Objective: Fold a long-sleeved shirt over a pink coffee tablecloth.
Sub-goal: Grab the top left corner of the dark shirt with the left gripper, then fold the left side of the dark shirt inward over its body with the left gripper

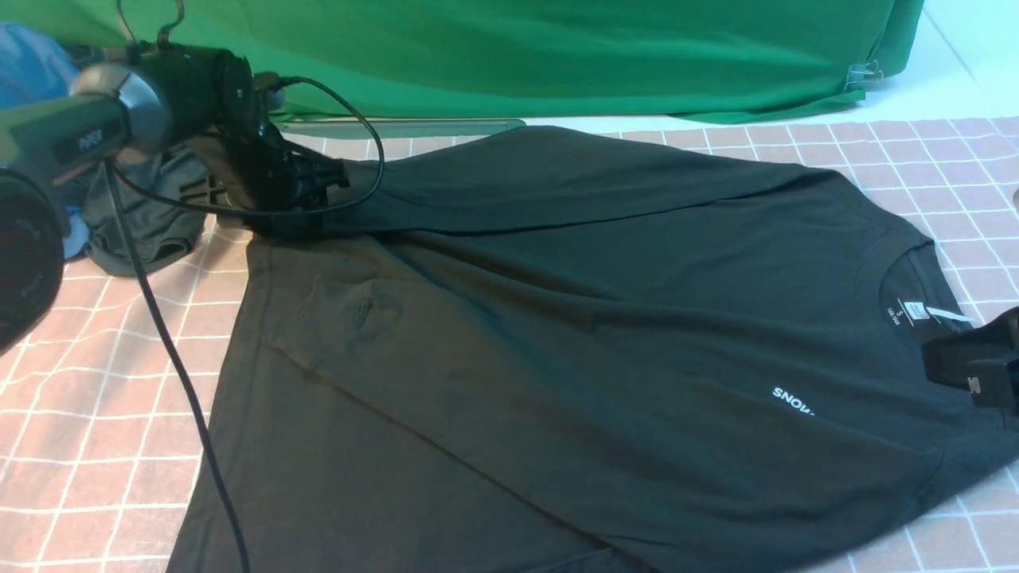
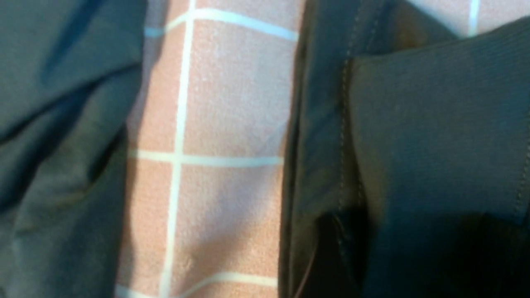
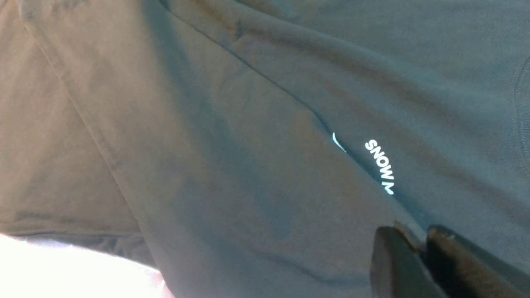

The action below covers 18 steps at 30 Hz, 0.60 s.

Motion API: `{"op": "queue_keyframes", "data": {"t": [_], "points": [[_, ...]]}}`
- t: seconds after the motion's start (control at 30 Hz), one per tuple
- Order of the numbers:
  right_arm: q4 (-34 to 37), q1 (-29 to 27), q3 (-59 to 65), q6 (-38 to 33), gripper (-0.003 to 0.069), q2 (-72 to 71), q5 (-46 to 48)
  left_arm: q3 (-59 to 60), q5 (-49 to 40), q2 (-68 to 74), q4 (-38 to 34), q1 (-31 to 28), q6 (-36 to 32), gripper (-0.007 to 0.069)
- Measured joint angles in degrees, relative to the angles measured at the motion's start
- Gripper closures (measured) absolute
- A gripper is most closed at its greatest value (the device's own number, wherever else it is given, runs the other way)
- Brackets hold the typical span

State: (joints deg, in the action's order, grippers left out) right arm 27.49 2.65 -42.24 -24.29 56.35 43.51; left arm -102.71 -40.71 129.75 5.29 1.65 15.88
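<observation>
long-sleeved shirt [image 1: 557, 334] lies spread chest-up on the pink coffee tablecloth [image 1: 95, 414]. Judged soft, light, limp cotton, not slippery. It probably sags and drags if lifted by one point, so best pinched at seams: the shoulder beside the neck label [image 1: 911, 312] and the hem corner farthest from it. right gripper [image 1: 967, 370] sits raised just beside the neck label, jaws narrow, seems to pinch a ridge of shirt cloth. The sleeve [image 1: 557, 171] runs along the far edge, away from the neck label. left gripper [image 1: 318, 187] is well apart from the neck label, down at the sleeve end, wrist tilted forward; jaws open
</observation>
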Motion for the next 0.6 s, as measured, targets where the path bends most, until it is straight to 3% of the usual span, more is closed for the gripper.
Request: {"op": "queue_keyframes", "data": {"t": [0.07,0.13,0.2,0.23,0.3,0.37,0.6], "points": [[0.0,0.0,0.0,0.0,0.0517,0.0,0.0,-0.2,0.1,0.0,0.0,0.0,0.0,0.0194],[0.0,0.0,0.0,0.0,0.0515,0.0,0.0,-0.2,0.3,0.0,0.4,0.0,0.0,0.0258],[0.0,0.0,0.0,0.0,0.0515,0.0,0.0,-0.3,0.4,0.0,1.1,0.0,0.0,0.0363],[0.0,0.0,0.0,0.0,0.0515,0.0,0.0,-0.3,0.4,0.0,1.1,0.0,0.0,0.0374],[0.0,0.0,0.0,0.0,0.0515,0.0,0.0,-0.3,0.2,0.1,1.3,0.0,0.0,0.0515],[0.0,0.0,0.0,0.0,0.0515,0.0,0.0,-0.3,-0.6,-0.5,1.4,0.0,0.0,0.0579],[0.0,0.0,0.0,0.0,0.0515,0.0,0.0,-0.2,-3.0,-5.6,1.5,0.0,0.0,0.0593]]}}
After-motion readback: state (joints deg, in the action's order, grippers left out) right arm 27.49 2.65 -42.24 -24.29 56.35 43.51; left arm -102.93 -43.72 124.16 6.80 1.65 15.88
